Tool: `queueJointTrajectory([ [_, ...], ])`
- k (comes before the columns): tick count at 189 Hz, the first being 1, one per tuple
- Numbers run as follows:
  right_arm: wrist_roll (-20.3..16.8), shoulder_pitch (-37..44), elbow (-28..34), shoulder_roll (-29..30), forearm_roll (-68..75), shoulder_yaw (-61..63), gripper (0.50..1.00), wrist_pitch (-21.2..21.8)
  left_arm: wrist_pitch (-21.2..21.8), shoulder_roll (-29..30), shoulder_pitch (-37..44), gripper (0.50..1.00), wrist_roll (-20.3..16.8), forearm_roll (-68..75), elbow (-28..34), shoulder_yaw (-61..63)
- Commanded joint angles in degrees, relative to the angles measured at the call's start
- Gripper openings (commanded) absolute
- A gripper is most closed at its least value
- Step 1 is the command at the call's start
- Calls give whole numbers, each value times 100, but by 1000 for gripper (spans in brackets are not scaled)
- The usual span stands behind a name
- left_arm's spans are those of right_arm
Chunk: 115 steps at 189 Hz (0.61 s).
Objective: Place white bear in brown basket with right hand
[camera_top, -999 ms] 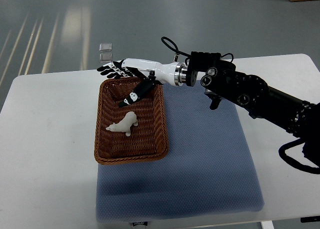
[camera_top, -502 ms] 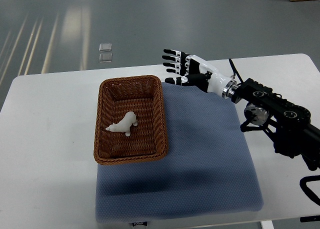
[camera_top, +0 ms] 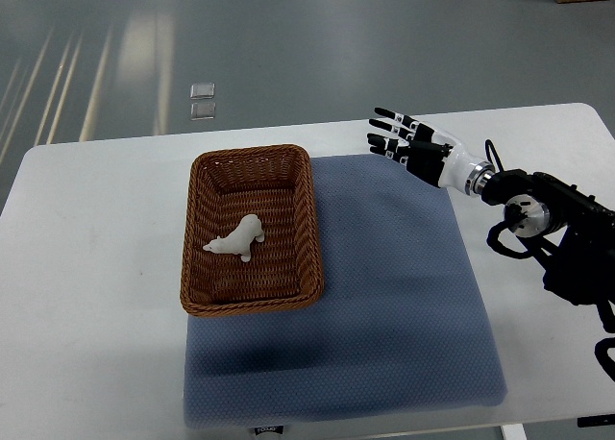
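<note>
The white bear (camera_top: 237,239) lies on its side inside the brown wicker basket (camera_top: 306,228), near the basket's middle. My right hand (camera_top: 402,138) is well to the right of the basket, above the far right corner of the blue mat. Its fingers are spread and hold nothing. The black right arm (camera_top: 562,238) comes in from the right edge. The left arm does not show.
A blue-grey mat (camera_top: 384,296) covers the white table (camera_top: 96,296), with the basket resting on its left part. Beyond the table's far edge lies grey floor with a small clear object (camera_top: 202,100) on it.
My right hand has drawn back from over the basket's far edge to the right, past the mat's far corner. The bear has stayed in the basket.
</note>
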Motion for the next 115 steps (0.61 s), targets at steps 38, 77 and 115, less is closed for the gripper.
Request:
queueJointTrajectory([
  [38,22,-33,7,57,11,4,926,-96,0,0,0,1000,0,0,0,1],
  [77,22,-51,42,83,11,-84,926,-87,0,0,0,1000,0,0,0,1],
  [115,22,-51,42,39,3,-102,926,-52,0,0,0,1000,8,0,0,1],
])
